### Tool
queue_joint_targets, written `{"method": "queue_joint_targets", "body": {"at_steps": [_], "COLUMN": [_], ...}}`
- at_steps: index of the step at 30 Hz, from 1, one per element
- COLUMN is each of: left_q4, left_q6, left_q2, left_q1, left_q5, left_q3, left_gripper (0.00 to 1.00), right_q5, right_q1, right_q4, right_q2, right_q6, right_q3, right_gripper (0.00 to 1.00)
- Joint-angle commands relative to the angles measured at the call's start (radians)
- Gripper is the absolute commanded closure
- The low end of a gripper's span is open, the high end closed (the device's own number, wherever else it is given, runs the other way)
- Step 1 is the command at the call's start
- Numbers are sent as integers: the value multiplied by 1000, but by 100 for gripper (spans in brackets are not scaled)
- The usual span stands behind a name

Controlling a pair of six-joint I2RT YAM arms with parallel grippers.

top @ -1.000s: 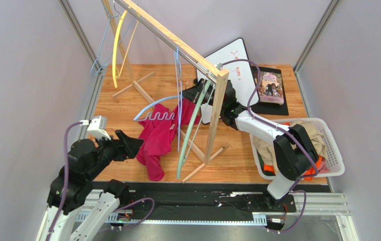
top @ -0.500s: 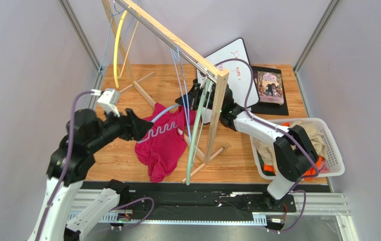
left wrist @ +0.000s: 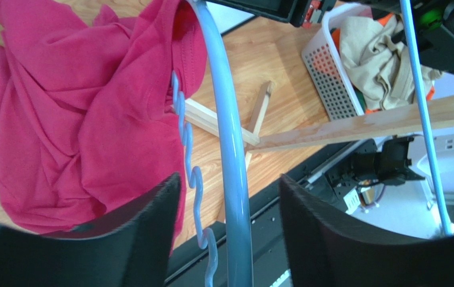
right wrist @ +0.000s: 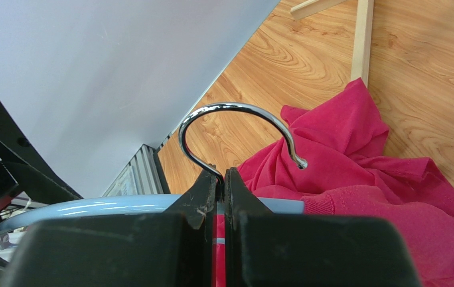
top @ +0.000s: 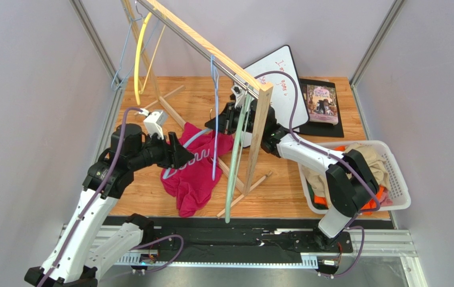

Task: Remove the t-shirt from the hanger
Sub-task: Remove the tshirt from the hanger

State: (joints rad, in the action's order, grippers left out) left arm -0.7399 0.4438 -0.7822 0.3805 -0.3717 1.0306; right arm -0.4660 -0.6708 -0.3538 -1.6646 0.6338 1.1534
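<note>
A pink t-shirt (top: 194, 176) droops from a light blue hanger (top: 182, 143) onto the wooden table, still over the hanger's right side. My right gripper (top: 223, 121) is shut on the neck of the hanger's metal hook (right wrist: 235, 109), with the t-shirt (right wrist: 361, 155) just beyond it. My left gripper (top: 181, 156) is open, and its jaws straddle the bare left arm of the hanger (left wrist: 230, 167) without touching it. The hanger's wavy strip (left wrist: 188, 173) and the t-shirt (left wrist: 73, 119) lie left of that arm.
A wooden clothes rack (top: 259, 128) stands mid-table with green (top: 233, 167), blue (top: 214, 119) and yellow (top: 139, 54) hangers on its rail. A white basket (top: 391, 179) of clothes sits at the right. A whiteboard (top: 283, 78) and a book (top: 322, 103) lie at the back.
My left arm has swung right to the hanger, and its open jaws now straddle the hanger's left arm. The right gripper has kept hold of the hook, shifting slightly.
</note>
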Motion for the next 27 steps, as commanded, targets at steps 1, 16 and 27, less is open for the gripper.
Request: {"method": "queue_joint_targets", "body": {"at_steps": [1,16,27], "left_q4": [50,-185,-222], "left_q6": [-7,-25,96], "left_q2": [-6,210,365], "left_q1": [8,8,8], "left_q5": [-64,220,290], "left_q3": [-1,161,230], "left_gripper": [40,100,100], "right_q5": [-40,125,110], "right_q1": [-16,7,204], "right_q4": [-109,147,286], "right_q2": [40,112,265], "right_q6": [46,53,96], "right_q3": [62,17,-136], "right_gripper": [100,30,21]}}
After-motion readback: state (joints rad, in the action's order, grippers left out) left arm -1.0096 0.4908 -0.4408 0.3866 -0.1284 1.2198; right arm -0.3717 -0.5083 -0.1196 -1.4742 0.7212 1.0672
